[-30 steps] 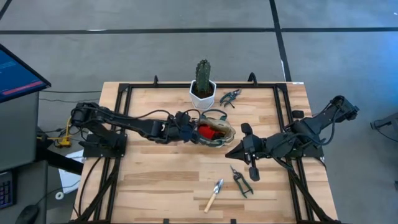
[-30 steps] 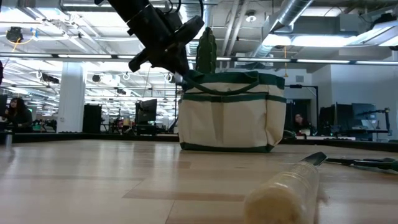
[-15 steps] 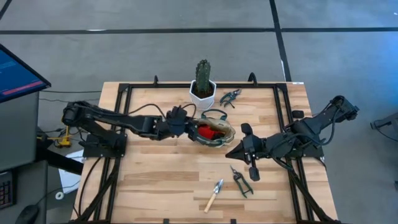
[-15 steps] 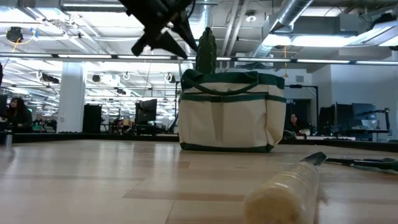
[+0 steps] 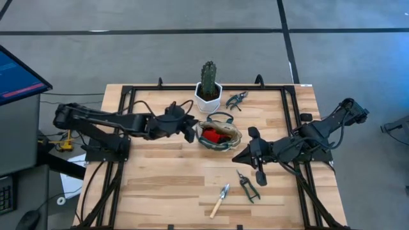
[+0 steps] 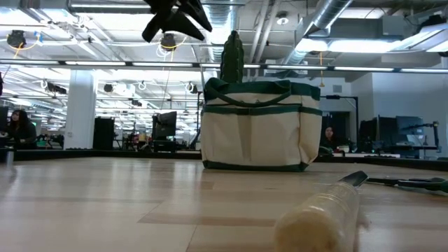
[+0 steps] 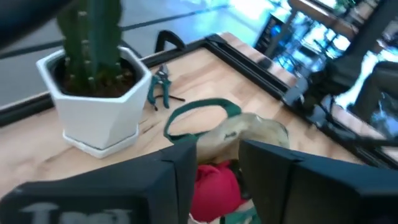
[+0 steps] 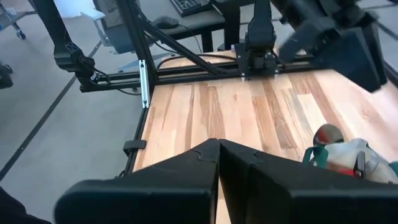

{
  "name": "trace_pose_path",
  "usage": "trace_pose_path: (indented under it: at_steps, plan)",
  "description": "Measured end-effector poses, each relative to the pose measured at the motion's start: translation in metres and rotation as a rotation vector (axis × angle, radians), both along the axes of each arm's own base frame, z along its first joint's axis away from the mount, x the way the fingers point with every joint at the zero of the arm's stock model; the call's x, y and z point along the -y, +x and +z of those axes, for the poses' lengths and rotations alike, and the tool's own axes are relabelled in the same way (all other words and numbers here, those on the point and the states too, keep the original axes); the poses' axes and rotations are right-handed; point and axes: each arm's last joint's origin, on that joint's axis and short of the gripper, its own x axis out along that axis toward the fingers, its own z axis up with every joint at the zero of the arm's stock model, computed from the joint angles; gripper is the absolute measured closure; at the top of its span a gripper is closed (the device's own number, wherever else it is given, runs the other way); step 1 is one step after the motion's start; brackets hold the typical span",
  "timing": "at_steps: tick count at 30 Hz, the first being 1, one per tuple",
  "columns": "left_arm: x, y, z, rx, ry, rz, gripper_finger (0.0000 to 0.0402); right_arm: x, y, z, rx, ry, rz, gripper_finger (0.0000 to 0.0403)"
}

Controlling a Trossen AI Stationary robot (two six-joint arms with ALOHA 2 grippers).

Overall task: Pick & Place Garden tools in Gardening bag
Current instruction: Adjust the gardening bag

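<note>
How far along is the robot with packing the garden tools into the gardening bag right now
Done: a red tool lies inside the gardening bag. In hand: nothing; the left gripper is empty just beside the bag's left rim, and the right gripper waits shut near the bag's lower right. Left: the wooden-handled trowel and dark shears on the front of the table, plus the green-handled pruner beside the cactus pot.

1. The left gripper (image 5: 190, 132) has pulled back from over the gardening bag (image 5: 220, 136) and now hangs just beside its rim.
2. Its fingers, closed a second ago, now stand apart and empty.
3. In the low view it has risen higher.
</note>
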Motion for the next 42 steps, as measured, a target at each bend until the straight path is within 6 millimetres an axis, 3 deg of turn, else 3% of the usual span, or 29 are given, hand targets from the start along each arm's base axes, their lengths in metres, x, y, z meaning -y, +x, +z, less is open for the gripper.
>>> trace_pose_path:
  at_steps: [13, 22, 34, 42]
  plan:
    - [0.016, -0.017, 0.020, 0.028, 0.009, -0.237, 0.0395, 0.002, -0.006, -0.011, -0.137, 0.122, -0.095, 0.0403]
    - [0.034, -0.032, 0.035, 0.077, 0.062, -0.328, 0.0400, 0.003, -0.009, -0.021, -0.250, 0.144, -0.098, 0.0403]
    - [0.053, -0.037, 0.037, 0.096, 0.085, -0.342, 0.0400, 0.006, -0.007, -0.020, -0.240, 0.142, -0.110, 0.0403]
    - [0.070, -0.043, 0.038, 0.090, 0.147, -0.381, 0.0401, -0.003, 0.002, -0.035, -0.331, 0.171, -0.100, 0.0403]
